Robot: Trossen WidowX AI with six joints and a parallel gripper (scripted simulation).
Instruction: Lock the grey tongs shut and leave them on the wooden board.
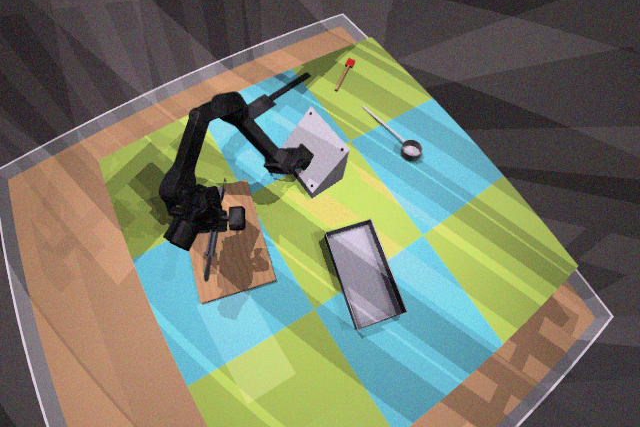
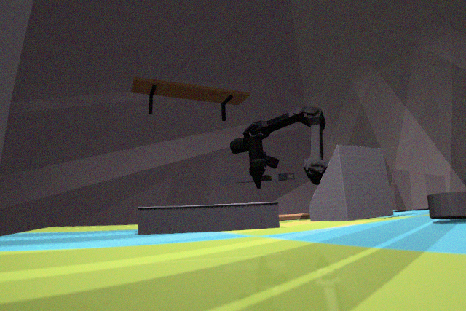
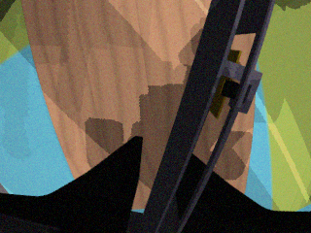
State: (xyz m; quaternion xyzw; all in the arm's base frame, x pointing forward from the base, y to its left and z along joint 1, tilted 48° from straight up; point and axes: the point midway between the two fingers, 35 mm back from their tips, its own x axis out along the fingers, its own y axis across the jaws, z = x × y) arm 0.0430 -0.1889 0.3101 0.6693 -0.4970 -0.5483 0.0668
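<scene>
One set of grey tongs [image 1: 212, 251] [image 2: 245, 180] [image 3: 187, 116] is clamped in the gripper [image 1: 214, 223] [image 2: 258, 186] [image 3: 155, 146] and is held above the wooden board [image 1: 240, 267] [image 2: 295, 216] [image 3: 97, 87], the landmark used below. The roasting tin [image 1: 401, 303] [image 2: 208, 218] is positioned to the right of the board in the top view, well apart from it. Near the board's upper right, the sloped grey block [image 1: 323, 148] [image 2: 361, 183] is partly covered by the arm's base end. Farther out, beyond the block, are placed a ladle [image 1: 411, 150] [image 2: 448, 205], a red-headed brush-like tool [image 1: 349, 63] and a dark flat-bladed tool [image 1: 261, 106]. The tongs' middle is hidden by the gripper from above; in the wrist view, both ends are cut off. The arms of the tongs appear close together, though whether the hinge is locked cannot be determined.
</scene>
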